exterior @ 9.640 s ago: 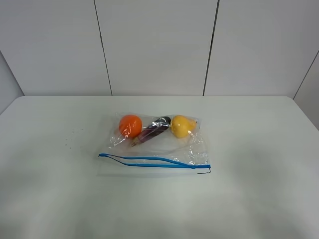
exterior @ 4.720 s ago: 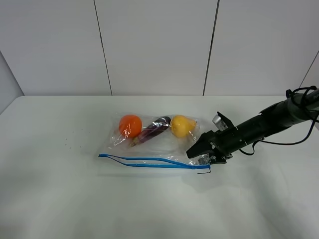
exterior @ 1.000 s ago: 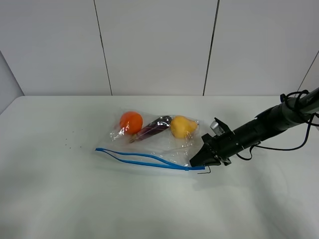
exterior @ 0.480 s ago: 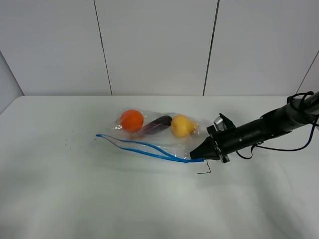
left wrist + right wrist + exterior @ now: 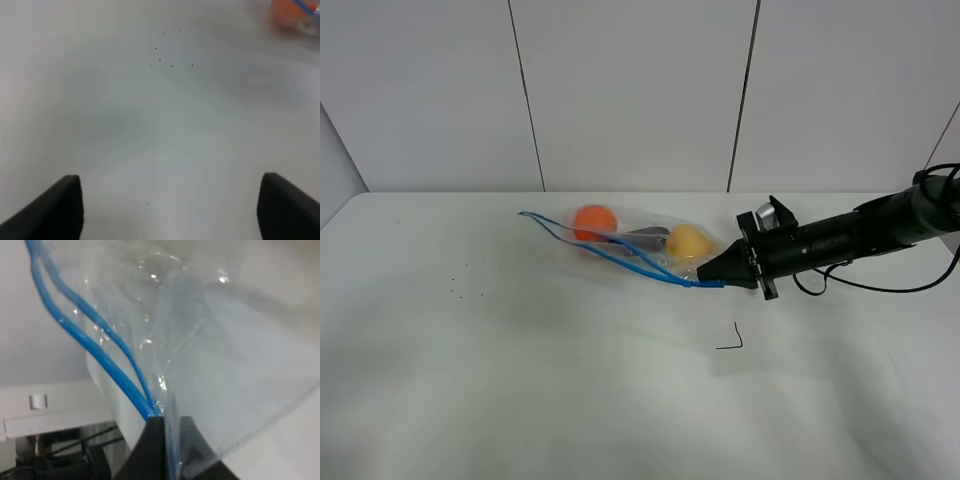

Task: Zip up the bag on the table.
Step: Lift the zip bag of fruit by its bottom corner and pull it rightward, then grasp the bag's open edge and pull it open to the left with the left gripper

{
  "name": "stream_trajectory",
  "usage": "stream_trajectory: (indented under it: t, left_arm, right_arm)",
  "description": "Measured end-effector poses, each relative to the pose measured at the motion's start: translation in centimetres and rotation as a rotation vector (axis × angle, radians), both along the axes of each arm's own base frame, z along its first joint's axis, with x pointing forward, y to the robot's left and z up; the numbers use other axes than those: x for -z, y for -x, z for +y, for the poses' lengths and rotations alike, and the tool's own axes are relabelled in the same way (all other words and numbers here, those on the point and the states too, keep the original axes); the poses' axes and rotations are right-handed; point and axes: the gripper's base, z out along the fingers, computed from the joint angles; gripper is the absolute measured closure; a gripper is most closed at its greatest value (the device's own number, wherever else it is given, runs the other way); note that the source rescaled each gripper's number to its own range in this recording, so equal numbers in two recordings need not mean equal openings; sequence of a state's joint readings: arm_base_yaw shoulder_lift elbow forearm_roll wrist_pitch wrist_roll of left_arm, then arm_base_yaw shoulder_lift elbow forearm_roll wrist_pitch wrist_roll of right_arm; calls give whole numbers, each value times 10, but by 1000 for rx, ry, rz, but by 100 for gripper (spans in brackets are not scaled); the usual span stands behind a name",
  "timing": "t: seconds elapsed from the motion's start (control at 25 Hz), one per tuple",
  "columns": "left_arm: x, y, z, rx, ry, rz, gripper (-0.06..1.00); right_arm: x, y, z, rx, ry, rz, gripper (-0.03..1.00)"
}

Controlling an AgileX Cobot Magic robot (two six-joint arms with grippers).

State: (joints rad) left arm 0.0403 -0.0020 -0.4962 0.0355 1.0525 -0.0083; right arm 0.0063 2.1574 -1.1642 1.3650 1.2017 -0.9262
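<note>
The clear plastic bag [image 5: 640,250] rests on the white table [image 5: 520,380], its blue zipper strip [image 5: 610,255] open and running from the upper left down to my right gripper [image 5: 717,281]. My right gripper is shut on the strip's right end; the right wrist view shows the two blue lines [image 5: 95,345] meeting at the fingertips [image 5: 156,440]. An orange fruit [image 5: 592,222], a purple eggplant [image 5: 642,235] and a yellow pear [image 5: 688,243] sit inside. My left gripper [image 5: 170,205] is open above bare table, away from the bag; the orange [image 5: 292,15] shows at the frame edge.
A thin black corner mark [image 5: 732,340] is drawn on the table below my right gripper. Small dark specks [image 5: 460,285] dot the table at the left. A white panelled wall [image 5: 640,90] stands behind the table.
My right gripper has lifted and pulled the zipper end up and back, raising the bag's open side off the table. The fruit slid toward the far side. The corner mark is now uncovered.
</note>
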Motion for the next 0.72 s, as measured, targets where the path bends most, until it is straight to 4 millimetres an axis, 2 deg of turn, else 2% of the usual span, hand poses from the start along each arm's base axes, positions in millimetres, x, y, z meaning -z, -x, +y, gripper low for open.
stream_trajectory:
  t: [0.08,0.2,0.72]
  left_arm:
    - [0,0,0,0,0,0,-5]
    - [0,0,0,0,0,0,-5]
    - [0,0,0,0,0,0,-5]
  right_arm:
    - [-13,0,3,10,-8,-9,96]
    - [-23,0,6,31,-21,12,96]
    - [-27,-3,9,110,-70,113,96]
